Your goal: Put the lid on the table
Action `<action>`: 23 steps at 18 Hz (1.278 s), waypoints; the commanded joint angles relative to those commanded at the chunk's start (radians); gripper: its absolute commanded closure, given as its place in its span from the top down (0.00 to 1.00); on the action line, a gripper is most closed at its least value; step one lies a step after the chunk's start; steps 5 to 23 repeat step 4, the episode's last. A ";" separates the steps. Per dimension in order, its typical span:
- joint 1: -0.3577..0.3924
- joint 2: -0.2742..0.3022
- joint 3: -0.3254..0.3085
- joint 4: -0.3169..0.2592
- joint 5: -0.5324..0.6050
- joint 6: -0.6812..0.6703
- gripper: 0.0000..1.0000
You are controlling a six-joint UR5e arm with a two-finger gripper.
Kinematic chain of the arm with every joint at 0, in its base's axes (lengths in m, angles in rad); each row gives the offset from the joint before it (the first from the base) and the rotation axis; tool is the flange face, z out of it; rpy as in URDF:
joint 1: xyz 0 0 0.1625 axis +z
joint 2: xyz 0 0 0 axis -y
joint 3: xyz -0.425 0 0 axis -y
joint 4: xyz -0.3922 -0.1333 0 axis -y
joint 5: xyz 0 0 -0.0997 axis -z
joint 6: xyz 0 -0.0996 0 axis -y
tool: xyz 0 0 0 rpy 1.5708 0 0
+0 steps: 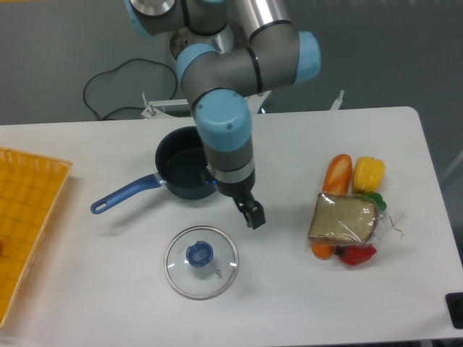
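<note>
1. Look low and left of centre in the frame: the lid (200, 262) lies flat on the table (289, 303), knob up, its metal rim resting on the white surface all round as far as you can see.
2. Nothing touches it. The gripper (254, 214) hangs above and to the right of the lid, clear of the rim, with bare table showing between them.
3. You cannot tell from this view whether the fingers are parted or closed; they read as one dark block. What you can tell is that they hold nothing.
4. The saucepan (184, 172) sits uncovered just above the lid in the frame, partly behind the arm, with its handle (124, 195) pointing to the left. Lid and pan are apart.
5. Judged from this, the task's main part is done: the lid is off the pan and set on the table, released.
6. What is left for you looks like only the retreat. Take the arm up and away without sweeping across the lid or the pan.
7. At the right of the frame the bagged sandwich (343, 219) lies among the toy vegetables (367, 173), and the yellow grid tray (22, 231) sits at the left edge. All are well apart from the lid and play no part here.
</note>
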 joint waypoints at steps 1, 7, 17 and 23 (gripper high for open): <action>0.005 0.000 0.002 0.000 -0.002 0.000 1.00; 0.032 -0.003 0.011 0.002 -0.014 0.015 1.00; 0.032 -0.003 0.011 0.002 -0.014 0.015 1.00; 0.032 -0.003 0.011 0.002 -0.014 0.015 1.00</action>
